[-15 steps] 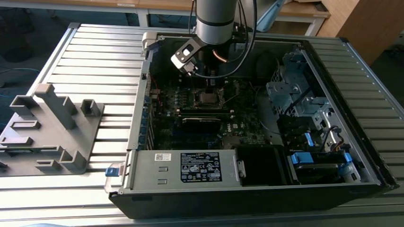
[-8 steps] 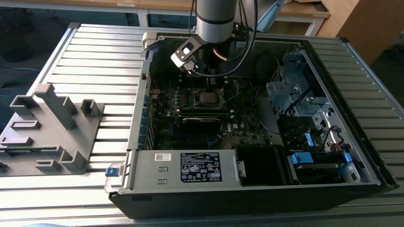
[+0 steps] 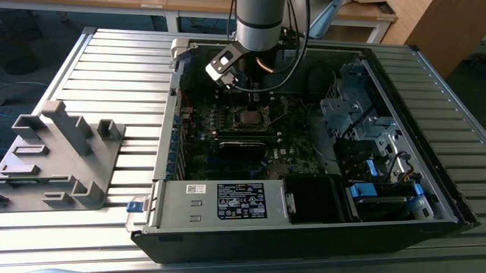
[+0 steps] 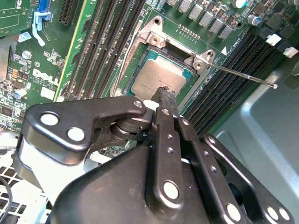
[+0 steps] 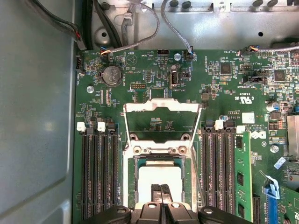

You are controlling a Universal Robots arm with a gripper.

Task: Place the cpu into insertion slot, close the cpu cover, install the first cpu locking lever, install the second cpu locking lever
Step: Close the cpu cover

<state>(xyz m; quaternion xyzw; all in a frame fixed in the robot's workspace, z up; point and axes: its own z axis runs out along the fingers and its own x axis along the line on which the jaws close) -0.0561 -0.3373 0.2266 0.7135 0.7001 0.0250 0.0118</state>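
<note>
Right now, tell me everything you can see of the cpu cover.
The cpu cover is a thin, silvery metal frame, roughly square, with a large cut-out middle through which the green board shows. It is swung open, away from the slot, and hinged along the slot's edge. How steeply it is tilted cannot be told. Nothing touches it: the fingers are over the cpu, apart from the cover.
</note>
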